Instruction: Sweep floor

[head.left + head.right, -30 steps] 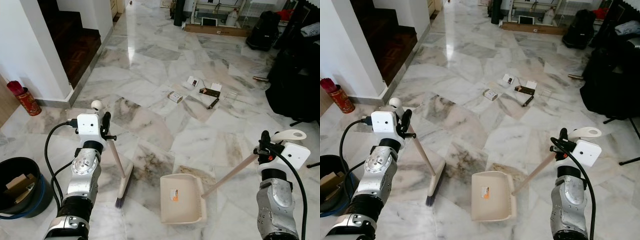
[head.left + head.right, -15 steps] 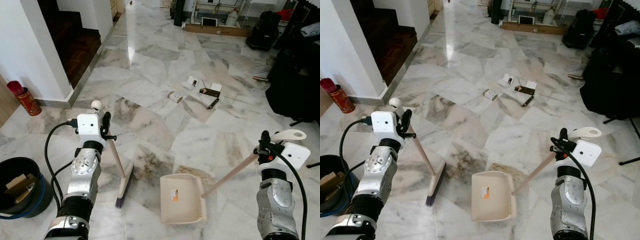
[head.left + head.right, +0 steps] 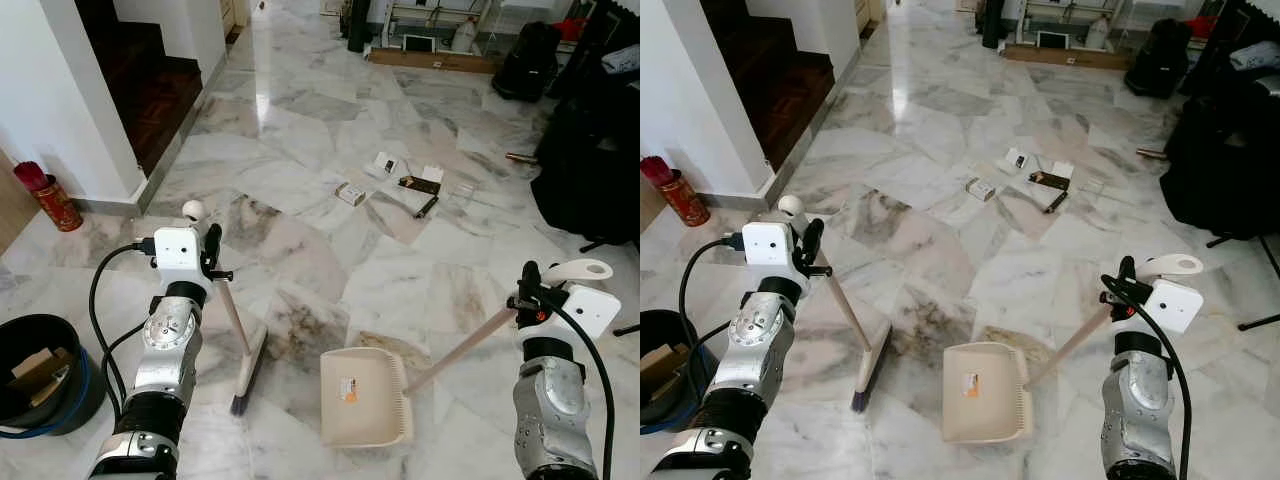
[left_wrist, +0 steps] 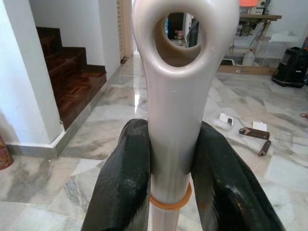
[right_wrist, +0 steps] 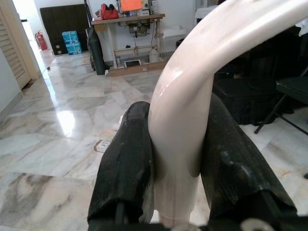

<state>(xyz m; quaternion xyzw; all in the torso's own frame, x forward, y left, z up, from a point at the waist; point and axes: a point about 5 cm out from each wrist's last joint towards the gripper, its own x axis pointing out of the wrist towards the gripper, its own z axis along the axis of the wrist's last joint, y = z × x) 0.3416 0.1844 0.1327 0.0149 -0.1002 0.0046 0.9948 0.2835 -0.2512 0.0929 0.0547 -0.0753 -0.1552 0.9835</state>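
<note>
Nothing is shifting since a second ago: left hand (image 4: 168, 192) is clamping the light, stiff broom (image 3: 240, 340) handle; right hand (image 5: 175, 187) is clamping the dustpan (image 3: 365, 398) handle, slick plastic.

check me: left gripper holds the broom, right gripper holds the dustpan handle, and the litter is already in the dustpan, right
Not quite. The left gripper does hold the broom and the right gripper the dustpan handle, but the litter lies on the floor well ahead of the dustpan, not in it. The left eye view shows this.
</note>
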